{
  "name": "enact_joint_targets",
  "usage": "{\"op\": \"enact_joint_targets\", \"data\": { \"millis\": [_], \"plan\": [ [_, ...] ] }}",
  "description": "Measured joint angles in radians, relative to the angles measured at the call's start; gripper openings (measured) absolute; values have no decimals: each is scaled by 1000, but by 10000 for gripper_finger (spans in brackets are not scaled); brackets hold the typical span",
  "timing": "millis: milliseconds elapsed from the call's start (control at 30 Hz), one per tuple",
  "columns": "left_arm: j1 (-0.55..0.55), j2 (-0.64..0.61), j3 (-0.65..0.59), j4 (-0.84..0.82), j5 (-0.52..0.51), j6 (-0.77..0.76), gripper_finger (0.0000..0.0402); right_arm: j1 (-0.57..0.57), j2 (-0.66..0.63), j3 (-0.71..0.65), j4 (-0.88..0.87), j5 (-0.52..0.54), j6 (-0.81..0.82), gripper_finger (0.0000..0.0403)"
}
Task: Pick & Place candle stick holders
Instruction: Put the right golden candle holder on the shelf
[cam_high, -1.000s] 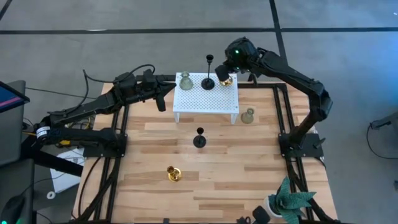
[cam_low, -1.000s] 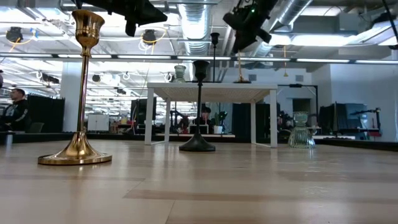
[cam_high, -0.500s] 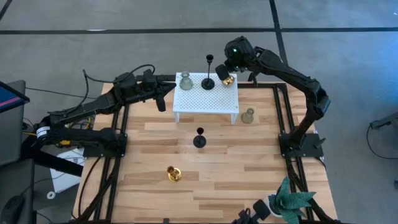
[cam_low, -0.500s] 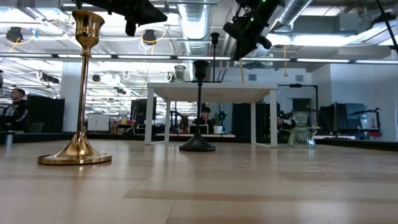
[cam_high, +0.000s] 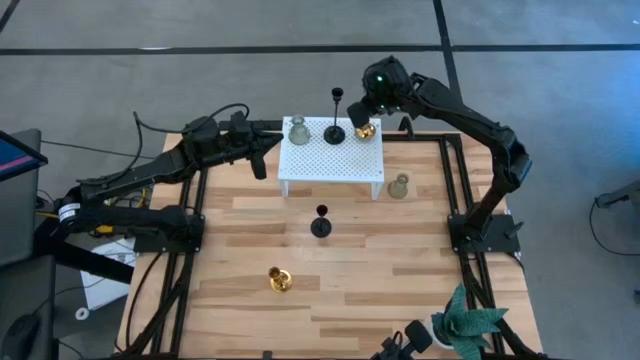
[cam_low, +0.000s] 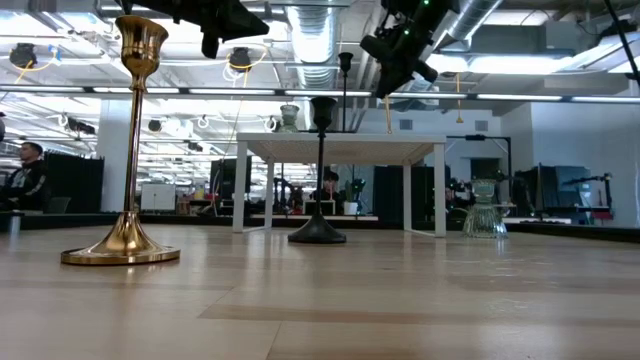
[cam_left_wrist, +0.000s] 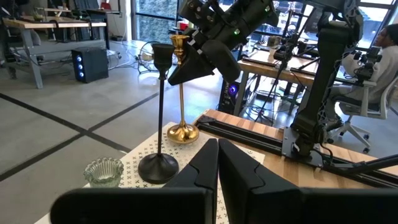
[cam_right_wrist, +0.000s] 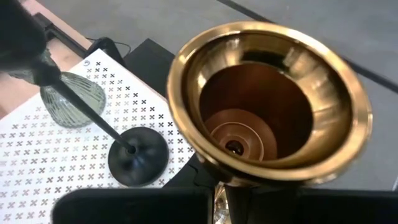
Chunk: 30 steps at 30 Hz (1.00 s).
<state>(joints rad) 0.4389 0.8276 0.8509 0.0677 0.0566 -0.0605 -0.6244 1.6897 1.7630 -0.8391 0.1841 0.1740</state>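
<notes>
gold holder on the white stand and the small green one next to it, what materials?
Gold candle holder: looks like polished metal, brass-toned; mirror-like highlights and reflections inside its cup. Could be plated; can't tell.
Green holder: looks like clear tinted glass, ribbed; the perforated white stand shows through it.

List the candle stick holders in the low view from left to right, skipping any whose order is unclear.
gold holder on the table → green glass holder on the white stand → black holder on the table → gold holder on the stand → green glass holder on the table.
</notes>
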Motion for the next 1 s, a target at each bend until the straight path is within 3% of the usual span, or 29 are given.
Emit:
{"op": "enact_joint_targets", "data": {
  "millis": [433, 1000],
  "plan": [
    [0, 0, 0, 0, 0, 0, 11, -6, 0, -1, -48, -3, 0, 1],
    [0, 0, 0, 0, 0, 0, 11, -9, 0, -34, 27, 0, -13, 1]
  ]
}}
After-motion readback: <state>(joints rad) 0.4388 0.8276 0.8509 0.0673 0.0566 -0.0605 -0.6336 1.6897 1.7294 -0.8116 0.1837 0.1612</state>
